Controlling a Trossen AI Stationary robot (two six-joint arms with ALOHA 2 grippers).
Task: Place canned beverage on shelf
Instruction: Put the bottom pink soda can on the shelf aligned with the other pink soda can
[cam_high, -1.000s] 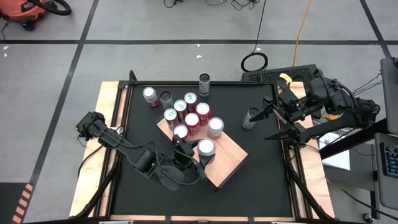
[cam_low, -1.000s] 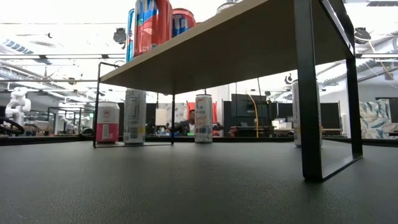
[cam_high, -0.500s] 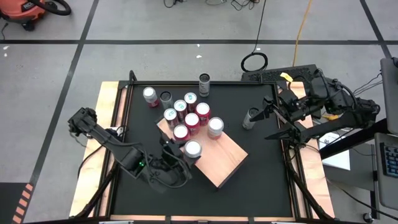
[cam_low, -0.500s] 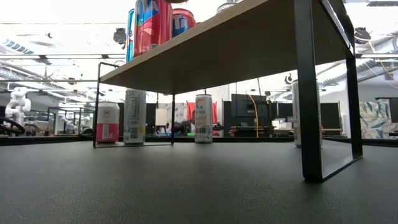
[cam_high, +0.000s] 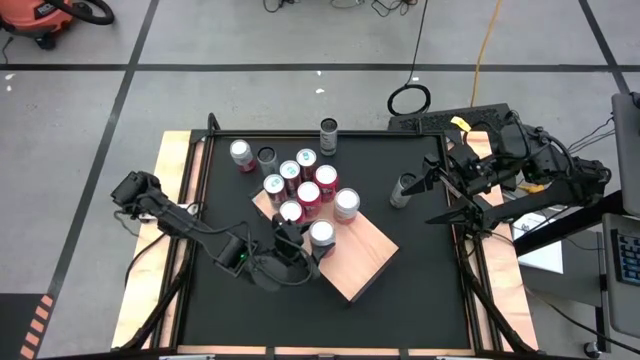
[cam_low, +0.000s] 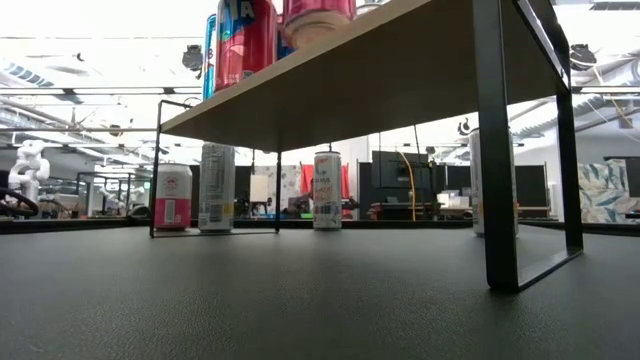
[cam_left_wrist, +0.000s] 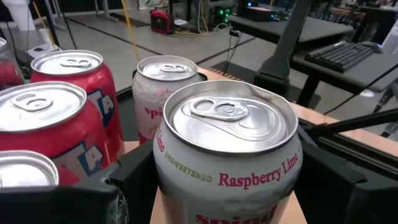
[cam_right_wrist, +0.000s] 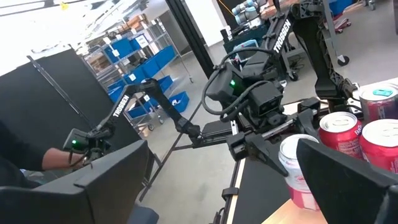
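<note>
The shelf (cam_high: 365, 262) is a pale wooden slab on black legs, standing askew in the middle of the black table. Several red and pink cans (cam_high: 308, 192) stand upright on its far-left half. My left gripper (cam_high: 308, 243) reaches in from the near left and is shut on a white-and-pink canned beverage (cam_left_wrist: 227, 162) with a silver top (cam_high: 322, 233), just beside that group. In the low view the can's bottom (cam_low: 318, 40) is at the shelf's top edge; I cannot tell whether it touches. My right gripper (cam_high: 432, 196) hovers open at the table's right side. My left gripper pinches the can's side wall (cam_left_wrist: 163, 186) between its two fingers, one finger (cam_left_wrist: 140, 177) on either side of the body below the rim. The fingers come nearly level from the table's near left. The can stands upright in the hold over the shelf.
Loose cans stand on the table: a pink one (cam_high: 241, 152) and a dark one (cam_high: 266, 157) at the far left, one (cam_high: 329, 130) at the far edge, one (cam_high: 403, 188) near my right gripper. The shelf's near-right half is bare wood. Its black legs (cam_low: 495, 150) reach the table.
My left gripper has come down with the can toward the shelf, keeping it upright. In the low view the can has dropped into the picture from above, down to the shelf's top edge beside the red cans. The gripper has stayed shut on the can.
</note>
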